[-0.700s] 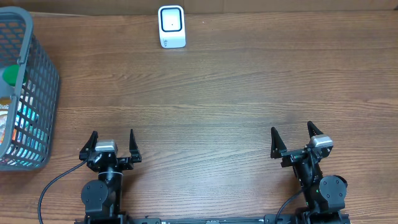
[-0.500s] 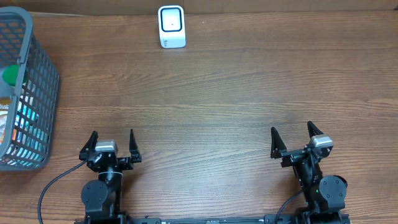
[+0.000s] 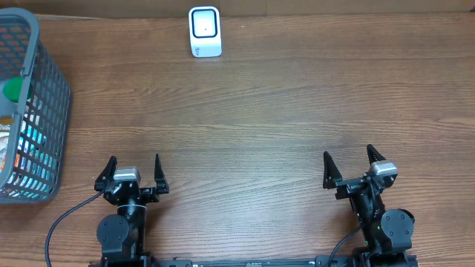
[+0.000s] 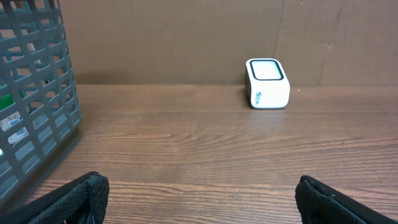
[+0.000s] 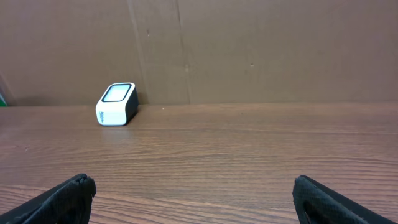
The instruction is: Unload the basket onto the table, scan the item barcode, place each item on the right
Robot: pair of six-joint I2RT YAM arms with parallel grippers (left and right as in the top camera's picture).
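— Wooden table (image 3: 252, 111), with a brown board wall (image 5: 249, 50) behind it. What are the grippers doing?

— At the near edge, the left gripper (image 3: 134, 160) has its fingers spread wide with nothing between them. Further along that edge, the right gripper (image 3: 347, 156) is the same: splayed, empty, only bare wood in its gap.

— And the wrist views?

— Each shows only its own two dark fingertips (image 4: 74, 199), low in the bottom corners and far apart.

— Where is the thing to scan?

— From overhead, the items lie inside the grey mesh basket (image 3: 46, 96) at the table's left side, well apart from both arms. Through its wall I can see a green cap (image 3: 12, 89) and some blue packaging (image 3: 33, 144). I cannot tell which one carries the barcode.

— And the reader?

— A white scanner (image 3: 205, 31) with a dark-framed window stands at the far edge, just in front of the board wall. It is closer to the left arm's side than the right's. It stands alone on the wood.
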